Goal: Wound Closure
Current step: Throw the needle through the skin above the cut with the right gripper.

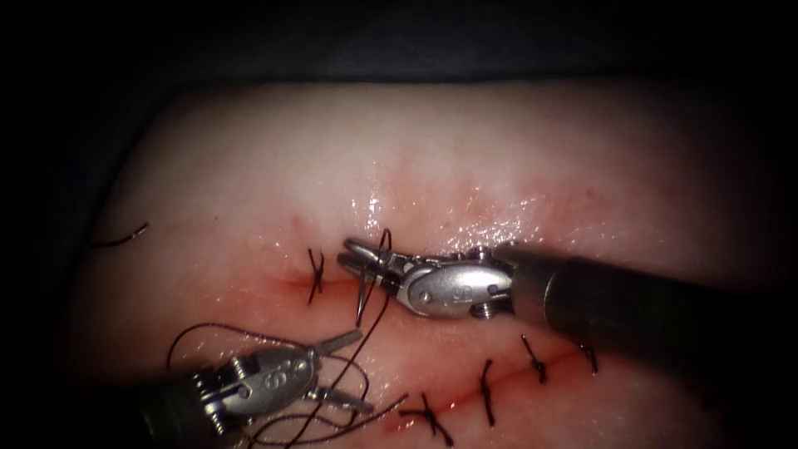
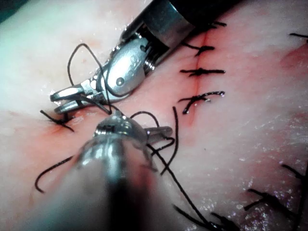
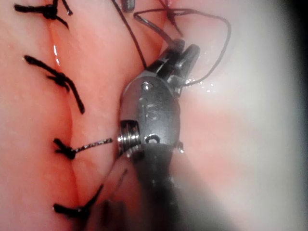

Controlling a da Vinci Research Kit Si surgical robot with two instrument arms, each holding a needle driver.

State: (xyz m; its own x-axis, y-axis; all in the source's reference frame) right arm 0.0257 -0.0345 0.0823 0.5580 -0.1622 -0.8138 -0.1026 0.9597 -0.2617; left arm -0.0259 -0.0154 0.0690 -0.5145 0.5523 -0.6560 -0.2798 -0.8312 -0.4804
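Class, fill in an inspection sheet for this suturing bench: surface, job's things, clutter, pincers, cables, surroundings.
Surface: tissue, wet; red fluid along the cut.
Job's things: needle hangs from the right pincer, thread end down; whether it is in the tissue cannot be told. Thread loops around both tools. Knotted stitches cross the cut.
Clutter: one loose thread end on the tissue, far left.
Pincers: right pincer seems shut on the needle near one end; left pincer open, holding nothing.
Cables: nothing seen.
Surroundings: dark beyond the tissue.
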